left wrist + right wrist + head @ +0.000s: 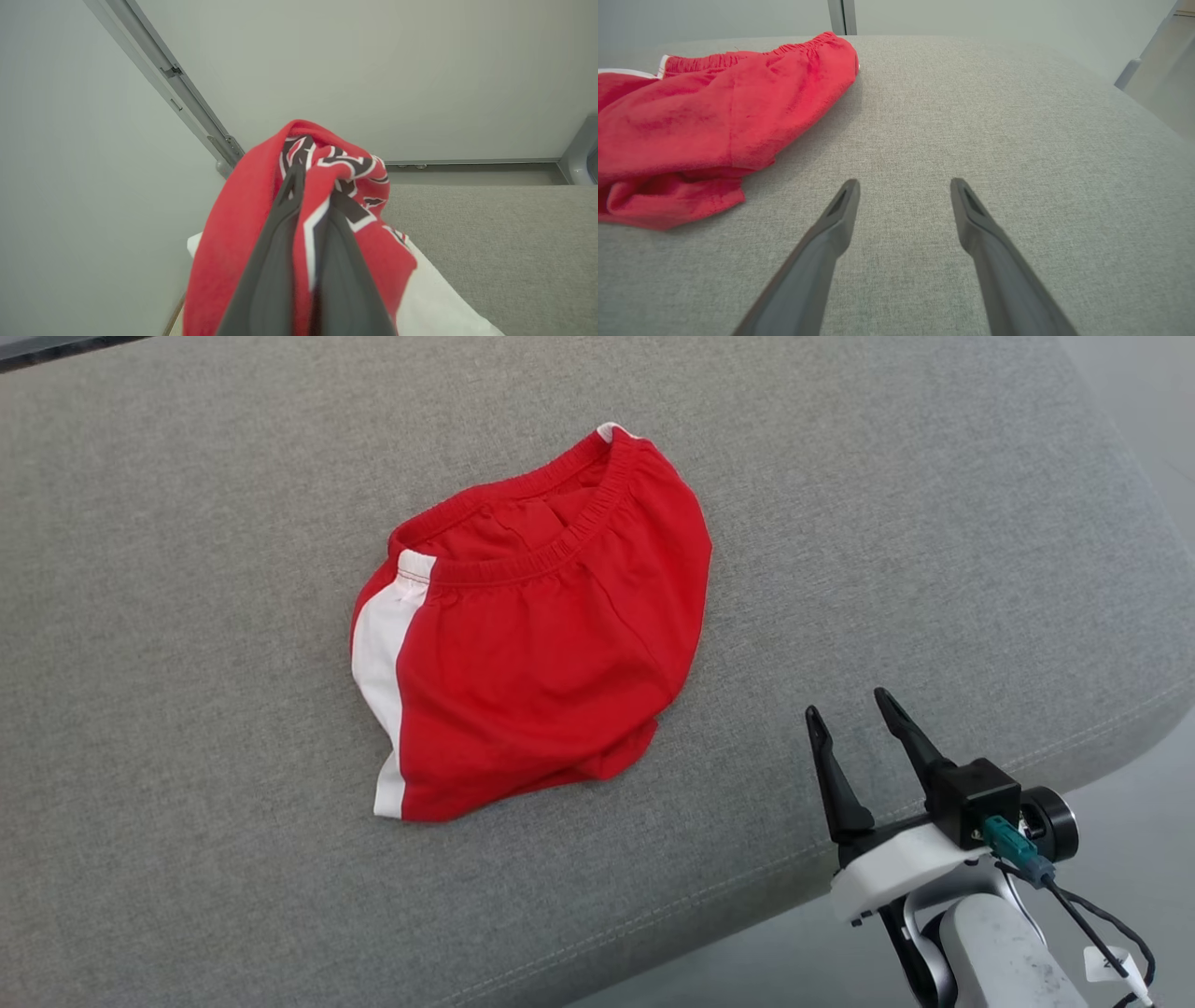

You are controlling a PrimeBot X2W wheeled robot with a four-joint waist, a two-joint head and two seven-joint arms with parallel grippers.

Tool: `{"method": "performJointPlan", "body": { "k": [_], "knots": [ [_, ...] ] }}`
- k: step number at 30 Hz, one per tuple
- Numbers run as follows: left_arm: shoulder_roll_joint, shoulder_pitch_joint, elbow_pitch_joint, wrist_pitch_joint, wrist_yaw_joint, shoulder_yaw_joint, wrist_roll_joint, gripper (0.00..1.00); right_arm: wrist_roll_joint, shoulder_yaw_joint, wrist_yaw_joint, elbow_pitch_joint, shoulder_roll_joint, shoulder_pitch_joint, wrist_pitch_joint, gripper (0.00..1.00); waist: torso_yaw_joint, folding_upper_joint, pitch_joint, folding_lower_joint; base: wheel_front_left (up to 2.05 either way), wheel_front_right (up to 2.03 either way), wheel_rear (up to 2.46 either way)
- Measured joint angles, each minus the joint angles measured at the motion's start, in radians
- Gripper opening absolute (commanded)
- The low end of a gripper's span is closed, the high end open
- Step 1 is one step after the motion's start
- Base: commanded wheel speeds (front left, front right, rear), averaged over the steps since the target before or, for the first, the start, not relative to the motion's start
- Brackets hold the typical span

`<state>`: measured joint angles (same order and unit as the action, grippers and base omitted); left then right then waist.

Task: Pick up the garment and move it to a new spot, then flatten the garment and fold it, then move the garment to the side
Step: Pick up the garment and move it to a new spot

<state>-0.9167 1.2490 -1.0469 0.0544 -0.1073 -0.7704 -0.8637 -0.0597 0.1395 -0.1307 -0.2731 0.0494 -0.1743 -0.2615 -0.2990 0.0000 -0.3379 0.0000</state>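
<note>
Head view: the red shorts (532, 644), with a white side stripe and an elastic waistband, lie loosely bunched near the middle of the grey cushion (187, 616). The right gripper (848, 705) hangs at the lower right over the cushion's front edge, well apart from the shorts, fingers spread and empty.

Left wrist view: the left gripper (314, 196) is clamped tight on a red printed cloth (243, 210) bearing black-and-white markings, which drapes over both fingers. What kind of garment it is cannot be told at this close range. A white cloth (430, 298) lies below it.

Right wrist view: the right gripper's fingers stand wide apart above bare cushion, with the shorts to their upper left, not touched.
</note>
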Motion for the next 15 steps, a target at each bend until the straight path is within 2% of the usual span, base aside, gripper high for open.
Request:
{"method": "performJointPlan", "body": {
  "k": [7,11,15],
  "knots": [
    [-0.019,-0.057,0.002,0.037,-0.035,0.013,-0.03,0.0,-0.001,0.011,0.0,0.016,0.0,-0.023,0.0,1.0,-0.007,0.0,-0.07,0.0,0.0,0.0,0.0],
    [-0.014,-0.075,0.006,0.05,-0.035,0.033,-0.071,0.0,0.0,0.011,0.0,0.021,0.0,-0.037,0.0,1.0,-0.007,0.0,-0.114,0.0001,0.0,0.0,0.0],
    [0.012,-0.112,0.002,0.054,-0.013,0.048,-0.105,0.0,0.0,0.015,0.0,0.021,0.0,-0.044,0.0,1.0,-0.002,0.0,-0.149,0.0001,0.0,0.0,0.0]
  ]
}}
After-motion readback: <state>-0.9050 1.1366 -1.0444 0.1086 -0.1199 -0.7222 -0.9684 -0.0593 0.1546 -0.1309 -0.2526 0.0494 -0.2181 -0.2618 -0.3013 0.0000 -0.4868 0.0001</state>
